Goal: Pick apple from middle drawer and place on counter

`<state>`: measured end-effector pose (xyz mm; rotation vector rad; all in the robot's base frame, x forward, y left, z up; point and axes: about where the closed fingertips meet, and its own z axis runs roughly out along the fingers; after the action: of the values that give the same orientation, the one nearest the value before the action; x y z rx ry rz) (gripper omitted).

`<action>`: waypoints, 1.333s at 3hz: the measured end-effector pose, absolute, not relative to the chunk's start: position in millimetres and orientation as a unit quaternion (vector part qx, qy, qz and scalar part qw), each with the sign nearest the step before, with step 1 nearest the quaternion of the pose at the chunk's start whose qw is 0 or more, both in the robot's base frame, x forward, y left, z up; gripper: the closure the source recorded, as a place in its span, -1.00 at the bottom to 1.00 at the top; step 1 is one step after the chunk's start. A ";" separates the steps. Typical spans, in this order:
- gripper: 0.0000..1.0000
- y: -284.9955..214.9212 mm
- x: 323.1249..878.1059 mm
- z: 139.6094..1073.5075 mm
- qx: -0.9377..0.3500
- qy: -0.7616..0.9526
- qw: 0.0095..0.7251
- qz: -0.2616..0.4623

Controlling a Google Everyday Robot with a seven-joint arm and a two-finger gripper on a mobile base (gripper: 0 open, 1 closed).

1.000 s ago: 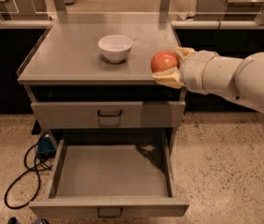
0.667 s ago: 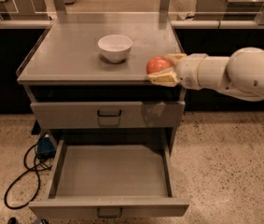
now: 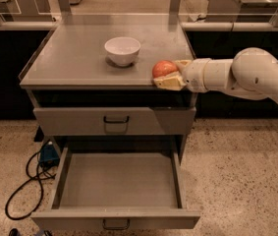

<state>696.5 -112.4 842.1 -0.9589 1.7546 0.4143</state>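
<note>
Gripper clenched on apple, cream fingers gripping it from right. Apple small, round, red-orange, at front-right corner of counter; whether it touches surface, cannot tell. White bowl on counter, near apple, to its left; only white interior shows. Middle drawer pulled open, bare floor showing. Versus 1 s ago: gripper and apple shifted left, further over counter.
</note>
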 end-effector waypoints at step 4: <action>1.00 -118.1 796.8 867.5 -0.403 0.745 0.496 0.191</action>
<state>796.8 -118.1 867.5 -0.9761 1.8043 0.4626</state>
